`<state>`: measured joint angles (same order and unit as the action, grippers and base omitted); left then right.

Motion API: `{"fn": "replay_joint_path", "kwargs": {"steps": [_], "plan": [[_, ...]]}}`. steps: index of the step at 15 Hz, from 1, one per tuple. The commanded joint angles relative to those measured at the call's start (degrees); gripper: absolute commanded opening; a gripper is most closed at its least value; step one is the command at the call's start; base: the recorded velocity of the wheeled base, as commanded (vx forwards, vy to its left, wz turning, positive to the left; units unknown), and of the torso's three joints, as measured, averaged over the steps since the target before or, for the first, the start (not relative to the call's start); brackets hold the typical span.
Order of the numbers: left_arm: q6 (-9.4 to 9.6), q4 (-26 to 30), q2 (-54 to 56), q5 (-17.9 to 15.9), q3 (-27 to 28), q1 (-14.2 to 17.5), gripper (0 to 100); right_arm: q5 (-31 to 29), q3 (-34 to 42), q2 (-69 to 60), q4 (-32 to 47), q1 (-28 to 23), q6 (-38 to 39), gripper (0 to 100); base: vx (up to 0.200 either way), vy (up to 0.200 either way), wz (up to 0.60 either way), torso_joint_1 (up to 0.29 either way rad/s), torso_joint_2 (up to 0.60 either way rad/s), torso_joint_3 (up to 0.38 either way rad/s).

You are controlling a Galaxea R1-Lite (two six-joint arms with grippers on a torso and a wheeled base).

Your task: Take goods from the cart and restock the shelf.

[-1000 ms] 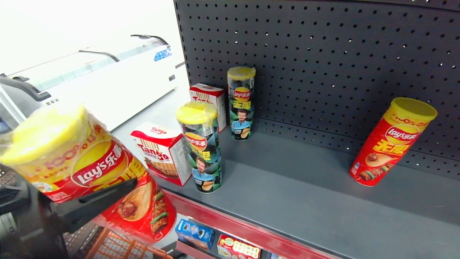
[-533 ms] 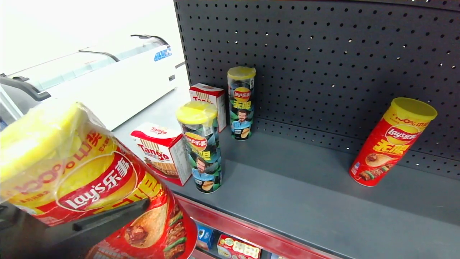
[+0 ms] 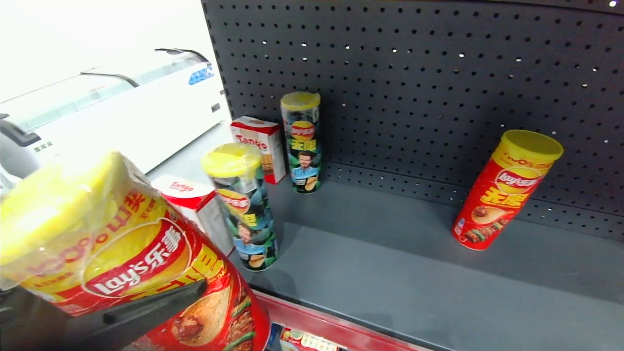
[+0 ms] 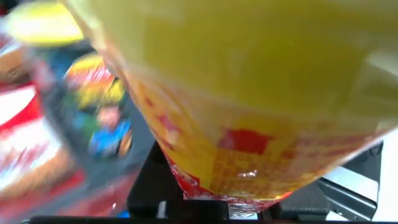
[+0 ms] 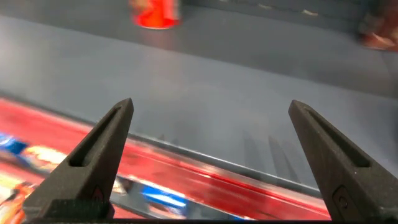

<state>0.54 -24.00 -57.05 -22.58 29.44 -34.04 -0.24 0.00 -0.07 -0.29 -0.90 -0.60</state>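
Red chip can (image 3: 112, 243) held before the shelf (image 3: 390, 273), at its left end.
My left gripper (image 3: 161, 300) clamps it, tilted, yellow lid up; my right gripper (image 5: 211, 106) gapes wide over the shelf's front edge; farther back, a second red can (image 3: 504, 190) stands by the pegboard (image 3: 414, 73).

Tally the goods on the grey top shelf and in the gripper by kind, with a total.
Red chip cans: 2, one on the shelf, one in the left gripper
Dark green chip cans: 2, a front one and a rear one
Wafer boxes: 2, front and rear
Total: 6
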Motion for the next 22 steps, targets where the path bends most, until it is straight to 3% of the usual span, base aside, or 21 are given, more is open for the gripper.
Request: {"fn": "replay_joint_path", "kwargs": {"steps": [1,5,19,22], "plan": [[-0.01,0.01,-0.52,-0.01,0.0,0.11,0,-0.02,0.0,0.07,-0.06,0.02,-0.02,100,0.0,0.0,-0.6,0.012,0.0,-0.002],[-0.01,0.01,-0.52,-0.01,-0.7,0.37,0,-0.02,0.0,0.07,-0.06,0.02,-0.02,100,0.0,0.0,-0.6,0.002,0.0,-0.001],[-0.1,-0.17,-0.34,0.25,-2.37,0.81,0,0.07,0.0,0.07,-0.06,0.02,-0.02,100,0.0,0.0,-0.04,0.0,0.0,0.0],[0.08,-0.17,-0.16,0.34,-2.37,2.75,0,0.16,0.0,0.07,-0.06,0.02,-0.19,100,0.0,0.0,0.0,0.0,0.0,0.0]]}}
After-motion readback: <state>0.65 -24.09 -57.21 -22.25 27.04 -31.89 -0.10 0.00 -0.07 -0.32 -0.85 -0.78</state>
